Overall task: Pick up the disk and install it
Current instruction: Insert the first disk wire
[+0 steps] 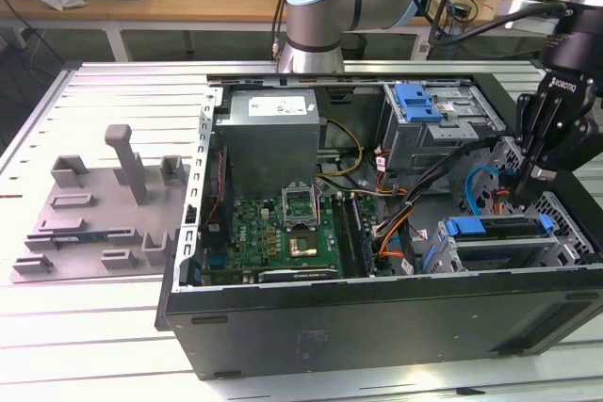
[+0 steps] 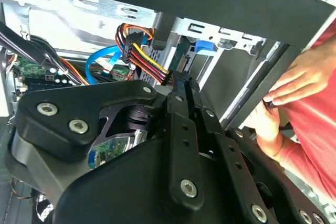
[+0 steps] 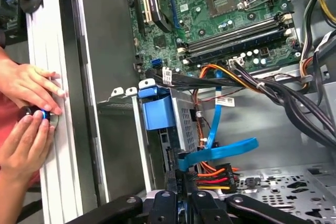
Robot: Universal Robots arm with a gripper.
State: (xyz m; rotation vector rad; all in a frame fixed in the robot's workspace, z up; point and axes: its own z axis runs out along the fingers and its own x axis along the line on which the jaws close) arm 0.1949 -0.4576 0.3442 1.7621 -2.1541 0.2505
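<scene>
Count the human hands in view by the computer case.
2. One hand rests on the slotted table beside the computer case; the other hand is next to it, fingertips of both meeting on a small blue-tipped object. None seems hidden.

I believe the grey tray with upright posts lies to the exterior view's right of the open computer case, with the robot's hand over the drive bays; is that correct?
Not quite: the exterior view shows the grey tray lying to the exterior view's left of the computer case, not its right. The hand is indeed over the drive bays.
</scene>
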